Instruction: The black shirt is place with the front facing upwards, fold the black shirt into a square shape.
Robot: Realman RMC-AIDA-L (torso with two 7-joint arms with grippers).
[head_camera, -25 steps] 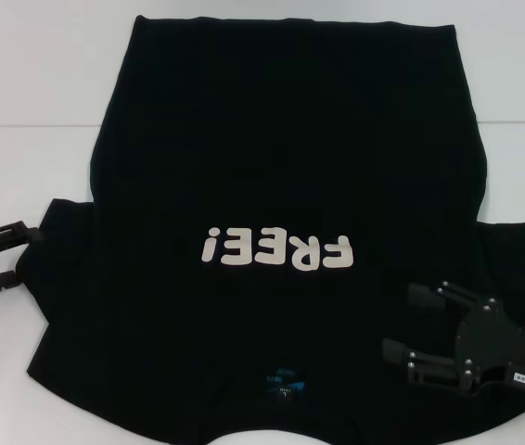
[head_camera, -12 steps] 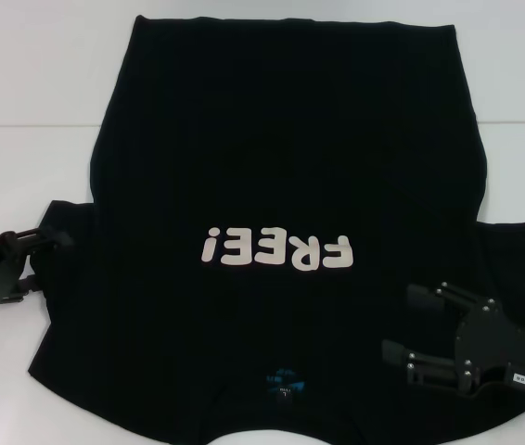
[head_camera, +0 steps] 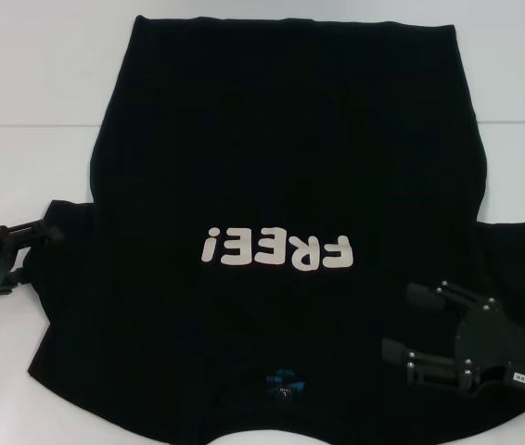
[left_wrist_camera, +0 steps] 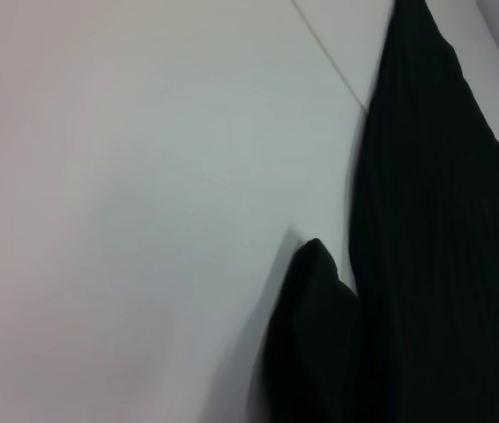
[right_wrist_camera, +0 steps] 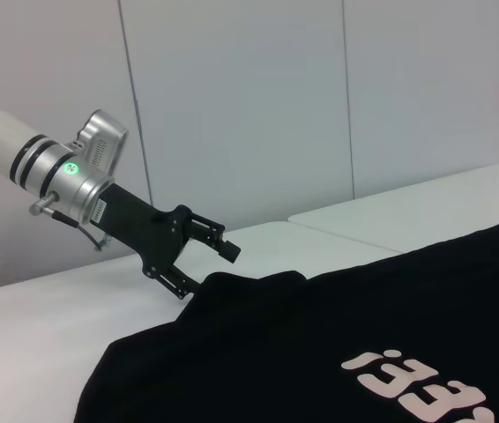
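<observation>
The black shirt (head_camera: 281, 158) lies flat on the white table (head_camera: 21, 74), front up, with the white letters "FREE!" (head_camera: 276, 250) facing me upside down and a small blue neck label (head_camera: 284, 380) at the near edge. My left gripper (head_camera: 29, 255) is open at the tip of the shirt's left sleeve (head_camera: 63, 232), one finger above the cloth and one below. The right wrist view shows that gripper (right_wrist_camera: 207, 266) at the sleeve's edge. The left wrist view shows the sleeve tip (left_wrist_camera: 320, 335) beside the shirt's body (left_wrist_camera: 443, 229). My right gripper (head_camera: 403, 323) hovers open over the shirt's near right part.
A thin seam (head_camera: 21, 125) crosses the table behind the sleeves. White tabletop shows to the left and right of the shirt. A pale panelled wall (right_wrist_camera: 320, 106) stands beyond the table's left side.
My left gripper has moved right, from beside the sleeve onto the sleeve's tip, and tilted a little. The right gripper and the shirt have stayed put.
</observation>
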